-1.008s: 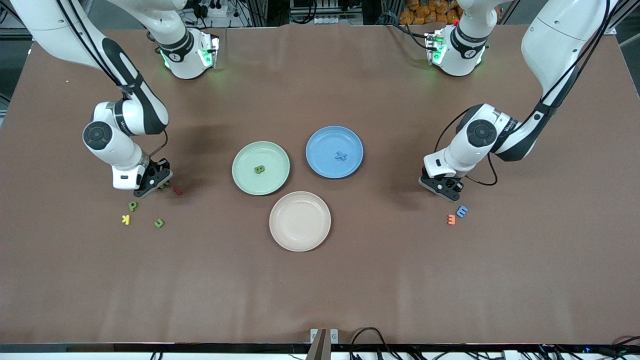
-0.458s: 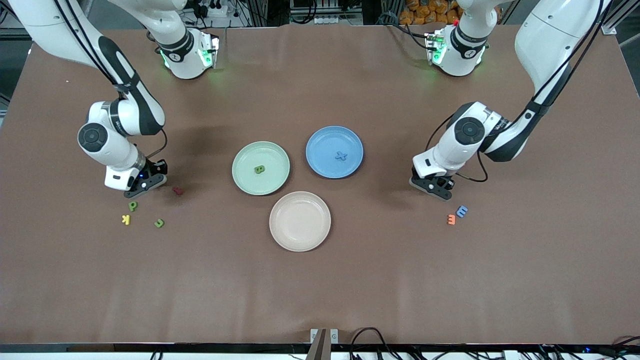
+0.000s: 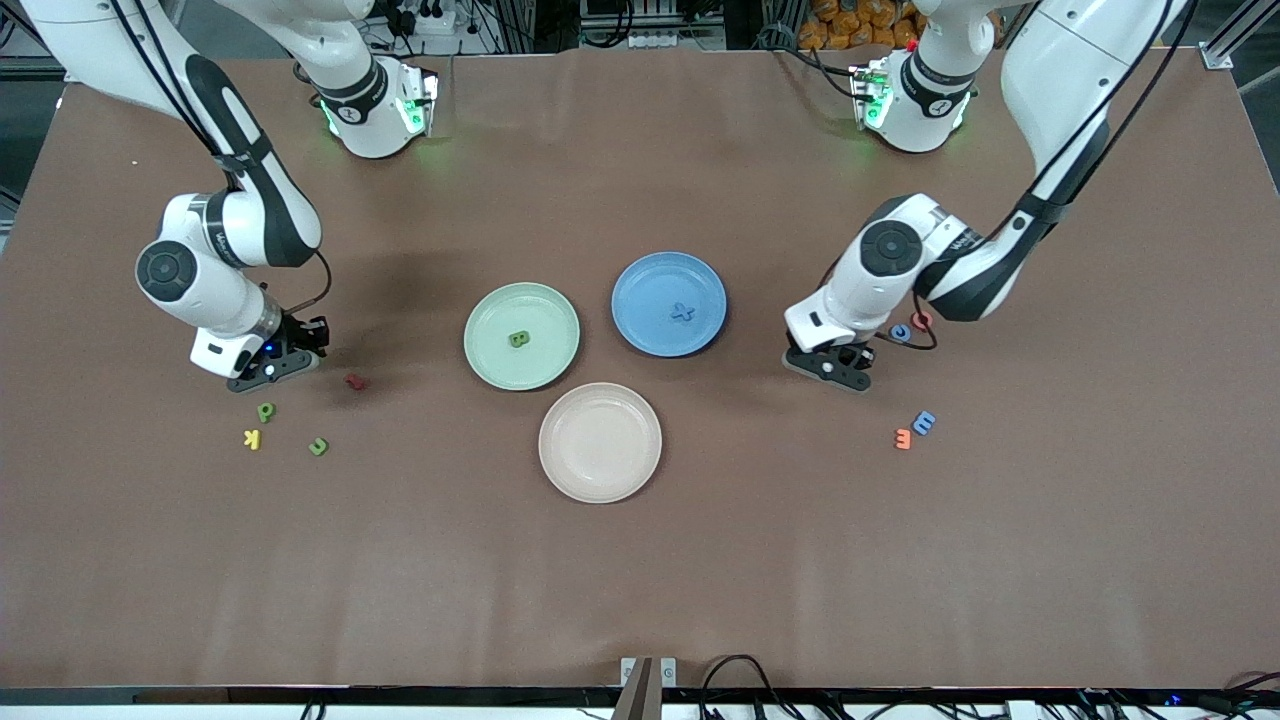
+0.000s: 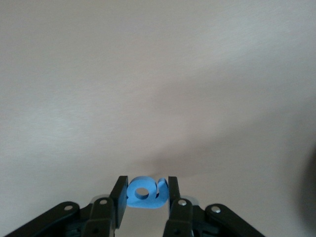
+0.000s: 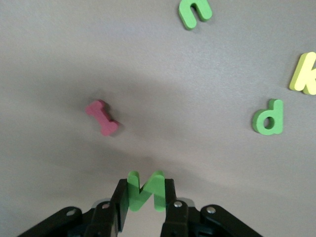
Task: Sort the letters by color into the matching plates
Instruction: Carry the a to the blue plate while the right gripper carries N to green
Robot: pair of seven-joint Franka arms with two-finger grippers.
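The left claw (image 4: pixel 144 193) is clamped on a small blue letter (image 4: pixel 146 191) with a round hole in it, and hangs just above bare brown counter (image 3: pixel 640 580) between the blue plate (image 3: pixel 648 335) and the loose letters at the left arm's end. The right claw (image 5: pixel 144 197) grips a green zigzag-shaped letter (image 5: pixel 144 189), low over the counter at the right arm's end.

Near the right claw a dark red letter (image 3: pixel 354 381) lies flat. Nearer the front camera lie a green "d" (image 5: pixel 268 118), a yellow "k" (image 5: pixel 304 73) and a green "n" (image 5: pixel 194 12), all apart from one another.

At mid-counter stand three round plates. The pale green plate (image 3: pixel 495 362) holds one green letter (image 3: pixel 519 339). The blue plate, just beside it toward the left arm's end, holds one blue cross-shaped letter (image 3: pixel 682 312). The pale beige-pink plate (image 3: pixel 600 443), nearest the front camera, holds nothing.

Toward the left arm's end, a blue letter (image 3: pixel 902 331) and a red one (image 3: pixel 922 320) show partly under the left arm. Nearer the front camera, another blue letter (image 3: pixel 924 422) and an orange letter (image 3: pixel 903 438) lie just beside each other
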